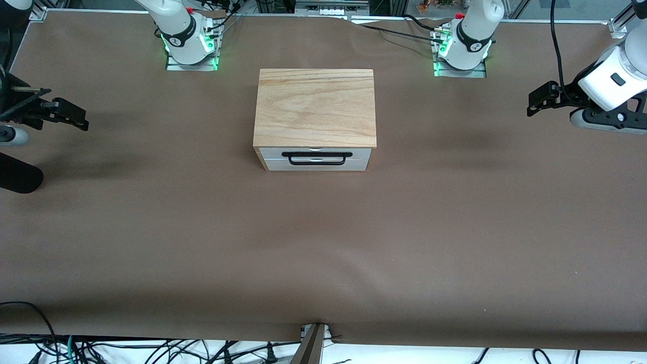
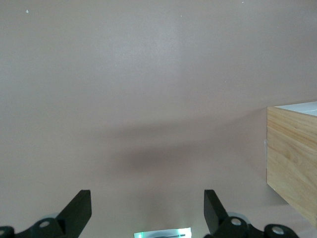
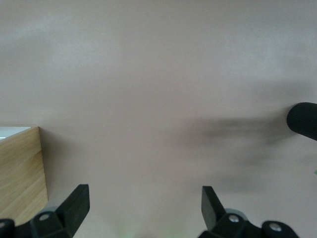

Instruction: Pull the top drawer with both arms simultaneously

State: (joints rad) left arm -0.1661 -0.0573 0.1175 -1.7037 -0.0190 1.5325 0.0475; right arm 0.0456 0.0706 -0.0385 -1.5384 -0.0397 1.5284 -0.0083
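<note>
A grey metal bracket [image 1: 314, 344] at the bottom centre of the front view lies nearest the camera, clamped over the edge of the brown paper-covered table [image 1: 202, 242], with loose black cables [image 1: 126, 351] trailing along the lower edge of the frame.

At the left edge of the frame, a little above mid-height, the right arm's small black two-finger gripper [image 1: 76, 117] hangs over bare table toward the right arm's end; the right wrist view shows its fingers [image 3: 74, 201] spread wide with nothing between them. That arm's white base [image 1: 187, 40], lit green, stands at the upper left.

In the centre of the frame sits the small cabinet with a light wood-grain top slab [image 1: 316, 106]. Under the slab, on the side facing the camera, the shallow wide top drawer with a white front panel [image 1: 317, 152] looks pushed fully in — its thin black bar handle [image 1: 317, 157] runs across the panel, untouched. Both wrist views catch a wooden side of the cabinet [image 2: 292, 163] [image 3: 20, 173] at the edge of the picture.

At the upper right stands the left arm's white base [image 1: 467, 45]. At the right edge, the left arm's small black two-finger gripper [image 1: 538, 101] hangs over bare table toward the left arm's end — its fingers [image 2: 79, 206] likewise stand wide apart and empty in the left wrist view. Both grippers are well apart from the drawer.
</note>
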